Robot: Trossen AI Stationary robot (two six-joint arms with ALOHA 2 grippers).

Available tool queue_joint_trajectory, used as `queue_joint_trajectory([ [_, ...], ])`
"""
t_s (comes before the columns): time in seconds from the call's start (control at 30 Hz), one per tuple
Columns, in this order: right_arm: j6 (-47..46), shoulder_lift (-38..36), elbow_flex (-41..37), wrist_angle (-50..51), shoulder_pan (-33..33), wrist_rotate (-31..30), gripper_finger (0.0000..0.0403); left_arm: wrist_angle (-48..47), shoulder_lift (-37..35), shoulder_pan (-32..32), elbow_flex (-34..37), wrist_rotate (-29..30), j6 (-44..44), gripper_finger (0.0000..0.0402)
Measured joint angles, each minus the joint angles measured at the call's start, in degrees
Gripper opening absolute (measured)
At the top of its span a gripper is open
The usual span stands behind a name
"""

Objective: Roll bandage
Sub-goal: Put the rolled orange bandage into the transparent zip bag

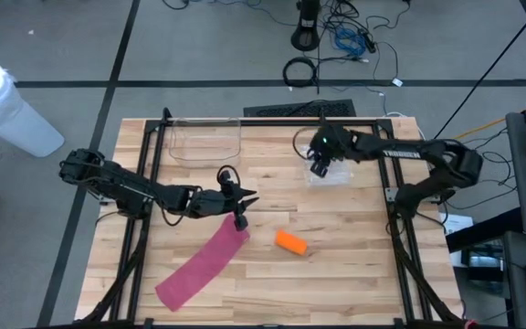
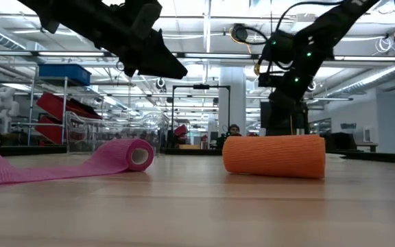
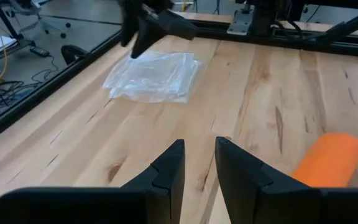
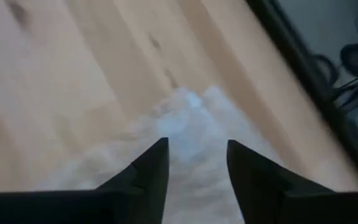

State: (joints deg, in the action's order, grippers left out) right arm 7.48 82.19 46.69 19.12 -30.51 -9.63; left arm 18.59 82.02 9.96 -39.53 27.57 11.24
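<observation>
The pink bandage [image 1: 204, 263] lies on the wooden table. Its far end is wound into a small roll [image 2: 134, 155], and the flat strip trails toward the near left. An orange bandage roll [image 1: 290, 241] lies on its side to the right of it. My left gripper [image 3: 199, 165] hangs above and just beyond the pink roll. Its fingers stand a narrow gap apart with nothing between them. My right gripper [image 4: 197, 155] stands open in the air over a clear plastic bag [image 1: 336, 175] at the far right.
A clear plastic container [image 1: 206, 142] stands at the table's far edge, left of the middle. A black frame [image 1: 149, 183] runs along the table's left, right and far sides. Bare wood shows along the near edge and between the orange roll and the bag.
</observation>
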Motion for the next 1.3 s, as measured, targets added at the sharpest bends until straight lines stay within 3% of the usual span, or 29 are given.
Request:
queue_joint_trajectory([
  [0.23, 17.37, 7.94, 9.25, 5.3, -5.17, 6.86, 0.0183, -0.11, 0.0, -1.03, 0.0, -0.11, -0.08, 0.0096],
  [0.4, 25.03, 14.27, 14.72, 12.17, -8.23, 6.99, 0.0183, -0.43, 0.0, -1.33, 0.0, -0.56, -1.54, 0.0096],
  [0.63, 29.25, 21.03, 18.38, 15.78, -12.18, 6.73, 0.017, -1.66, 0.0, -1.42, 0.0, -0.57, -1.63, 0.0096],
  [0.9, 33.48, 22.3, 18.72, 14.98, -15.18, 6.82, 0.016, -1.6, 0.0, -3.18, 0.0, -0.58, -3.12, 0.0096],
  [1.3, 35.91, 22.32, 18.72, 17.62, -17.06, 12.41, 0.0085, -1.57, 0.0, -7.05, 0.0, -3.63, -3.13, 0.0096],
])
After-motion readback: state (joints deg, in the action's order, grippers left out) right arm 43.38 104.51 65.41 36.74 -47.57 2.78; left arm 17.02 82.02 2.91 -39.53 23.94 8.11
